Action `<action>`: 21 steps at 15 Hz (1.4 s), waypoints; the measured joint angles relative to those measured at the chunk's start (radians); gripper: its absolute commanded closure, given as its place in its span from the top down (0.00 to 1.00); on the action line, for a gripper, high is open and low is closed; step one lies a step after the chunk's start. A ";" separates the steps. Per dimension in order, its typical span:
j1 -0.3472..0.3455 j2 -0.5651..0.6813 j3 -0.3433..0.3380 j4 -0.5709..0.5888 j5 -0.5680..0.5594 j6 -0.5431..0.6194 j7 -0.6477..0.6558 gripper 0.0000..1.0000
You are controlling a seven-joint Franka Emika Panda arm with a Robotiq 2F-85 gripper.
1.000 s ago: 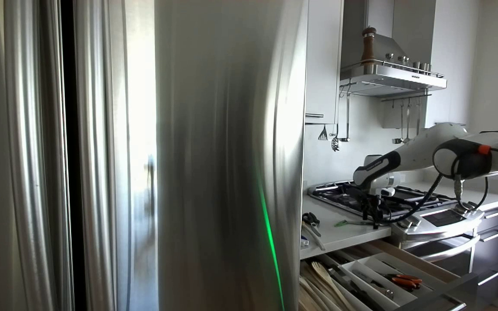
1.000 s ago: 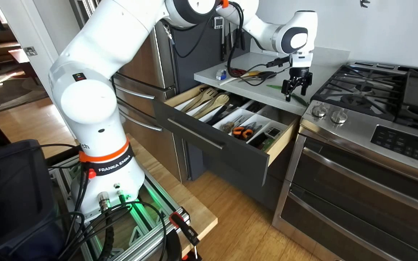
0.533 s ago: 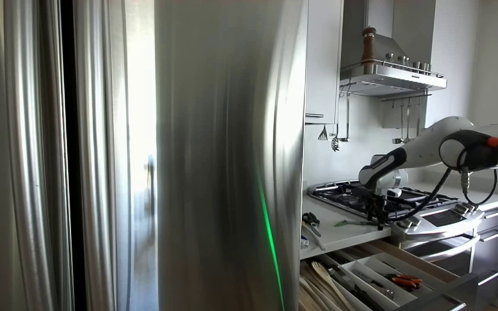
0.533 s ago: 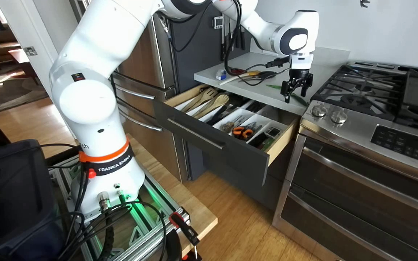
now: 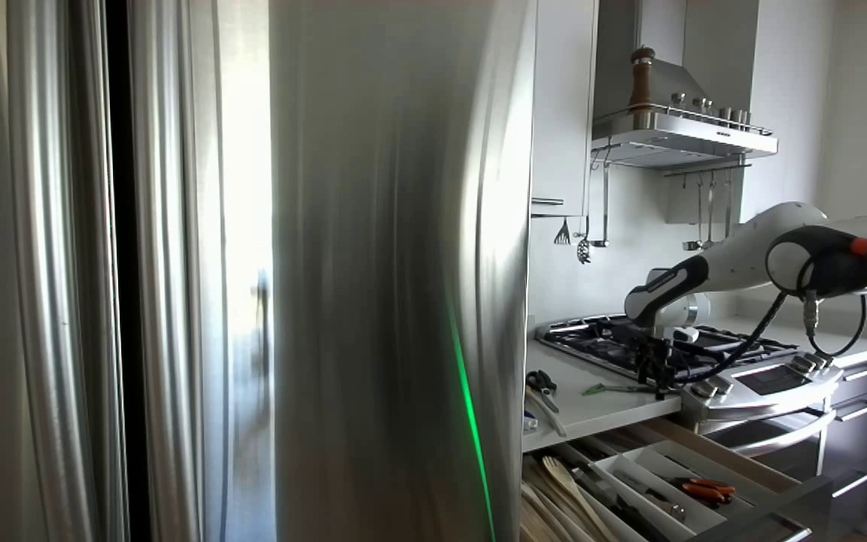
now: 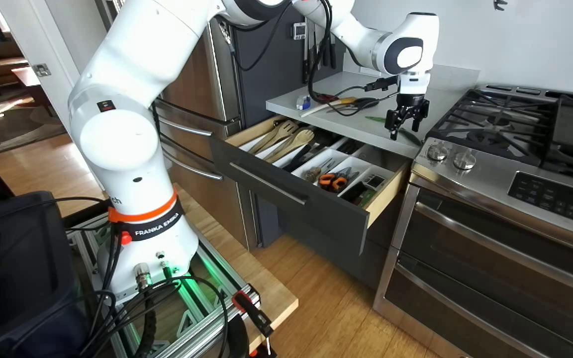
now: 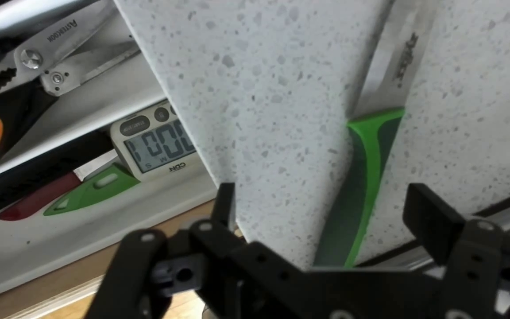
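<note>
Above the speckled counter, my gripper (image 7: 321,190) stands open, its fingers (image 7: 432,217) wide apart. Between and below them in the wrist view lies a knife with a dark grey and green handle (image 7: 372,150). Its blade (image 7: 392,66) points away toward the top of that view, and the handle's end is hidden behind the gripper's body. Neither finger appears to touch the knife. In an exterior view the gripper (image 6: 406,128) hangs pointing down near the counter's front edge, the handle (image 6: 410,135) just beneath it. In an exterior view the dark gripper (image 5: 652,376) blends into the stove behind.
Below the counter a drawer (image 6: 286,186) is pulled out, holding wooden utensils (image 6: 291,144), orange-handled scissors (image 6: 334,181) and a timer (image 7: 157,137). The gas stove (image 6: 495,129) adjoins the counter. A yellow-handled tool (image 6: 346,101) lies farther back. The refrigerator (image 5: 373,263) fills much of an exterior view.
Over the last second the arm's elbow and forearm have shifted somewhat, and the gripper has moved slightly toward the stove. In the latest half second it has hardly moved. The jaws stay open.
</note>
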 measured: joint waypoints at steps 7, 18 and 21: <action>-0.015 0.012 0.009 0.041 0.002 -0.062 0.000 0.44; -0.025 0.048 0.018 0.112 0.002 -0.103 -0.011 0.06; -0.024 0.054 0.029 0.124 0.002 -0.106 -0.014 0.06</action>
